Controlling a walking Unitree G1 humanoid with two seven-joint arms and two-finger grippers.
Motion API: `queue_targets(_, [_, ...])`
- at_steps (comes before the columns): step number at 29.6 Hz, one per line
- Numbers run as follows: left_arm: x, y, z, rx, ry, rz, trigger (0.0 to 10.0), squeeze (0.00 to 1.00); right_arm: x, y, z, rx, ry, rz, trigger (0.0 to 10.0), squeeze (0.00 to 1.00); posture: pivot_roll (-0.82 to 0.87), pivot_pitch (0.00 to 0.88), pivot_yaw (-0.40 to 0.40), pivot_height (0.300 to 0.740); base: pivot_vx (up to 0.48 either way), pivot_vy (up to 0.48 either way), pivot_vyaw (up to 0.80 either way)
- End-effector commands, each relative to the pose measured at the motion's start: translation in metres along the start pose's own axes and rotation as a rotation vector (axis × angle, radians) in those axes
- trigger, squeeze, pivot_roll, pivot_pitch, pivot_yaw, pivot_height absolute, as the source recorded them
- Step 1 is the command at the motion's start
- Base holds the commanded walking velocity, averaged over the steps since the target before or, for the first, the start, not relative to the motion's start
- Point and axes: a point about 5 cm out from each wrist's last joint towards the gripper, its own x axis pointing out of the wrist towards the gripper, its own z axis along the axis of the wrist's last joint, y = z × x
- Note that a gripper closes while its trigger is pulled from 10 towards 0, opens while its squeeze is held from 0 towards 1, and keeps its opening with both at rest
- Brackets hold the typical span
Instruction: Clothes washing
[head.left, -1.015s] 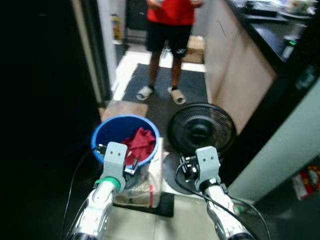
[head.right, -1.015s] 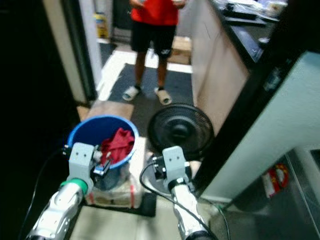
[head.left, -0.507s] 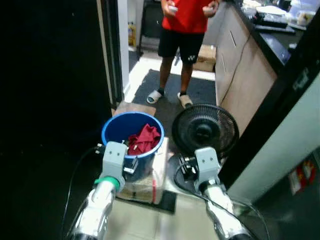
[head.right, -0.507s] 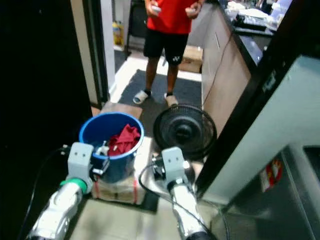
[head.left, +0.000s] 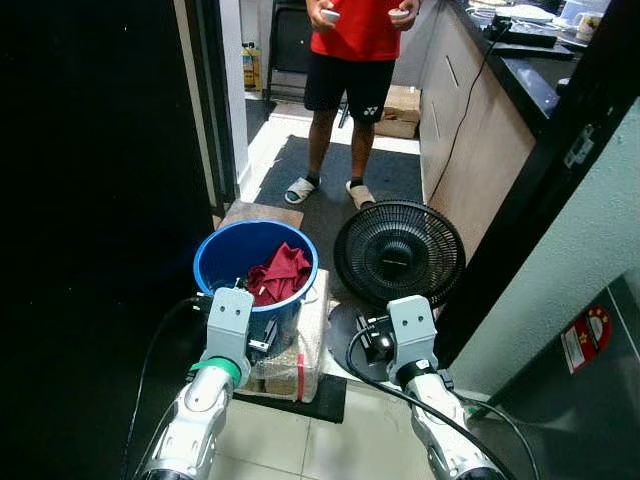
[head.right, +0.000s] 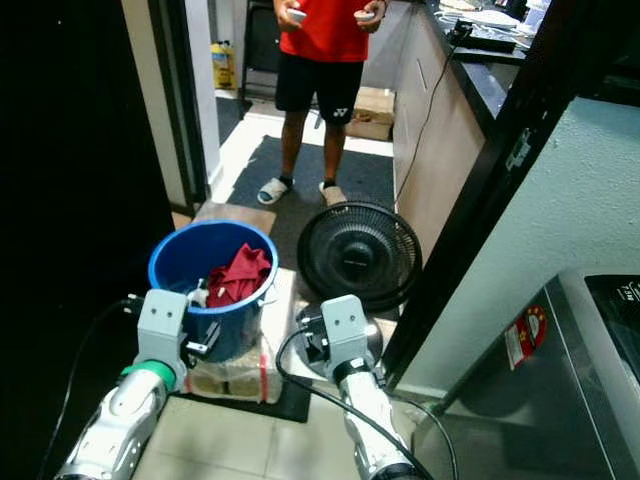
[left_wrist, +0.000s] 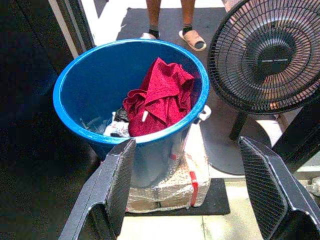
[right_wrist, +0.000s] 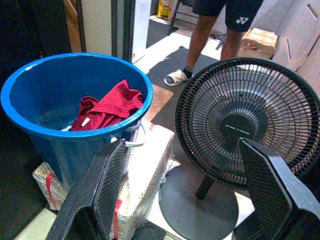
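Pale floor tiles (head.left: 270, 440) underfoot; at twelve o'clock a dark mat (head.left: 300, 180), at two o'clock wooden cabinets (head.left: 470, 140) under a black counter (head.left: 530, 80).

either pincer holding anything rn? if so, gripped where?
Nothing held. Left pincer and right pincer are both open, short of the blue bucket; the red cloth lies inside it.

Tiled floor (head.left: 350, 440) bearing a black mat (head.left: 322, 400), a wrapped block (left_wrist: 175, 180) set on that mat, a black fan's round base (right_wrist: 197, 212), and a dark rug (head.left: 330, 175).
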Motion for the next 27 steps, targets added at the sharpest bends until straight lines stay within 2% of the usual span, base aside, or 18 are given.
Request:
queue_targets(1, [-0.0013,-0.0018,-0.0058,0.005,0.023,-0.003,10.0,0.0,-0.0011,-0.0005,-0.0036,0.0,0.015,-0.001,10.0,0.0,0.07,0.0,-0.003,0.74,0.0,0.0,0.0])
queue_targets(27, [-0.0023,-0.0029,-0.0075,-0.006,0.029,0.005,10.0,0.0,-0.0013,0.0014,-0.004,-0.011,0.017,0.013,10.0,0.0,0.07,0.0,-0.007,0.74,0.0,0.0,0.0])
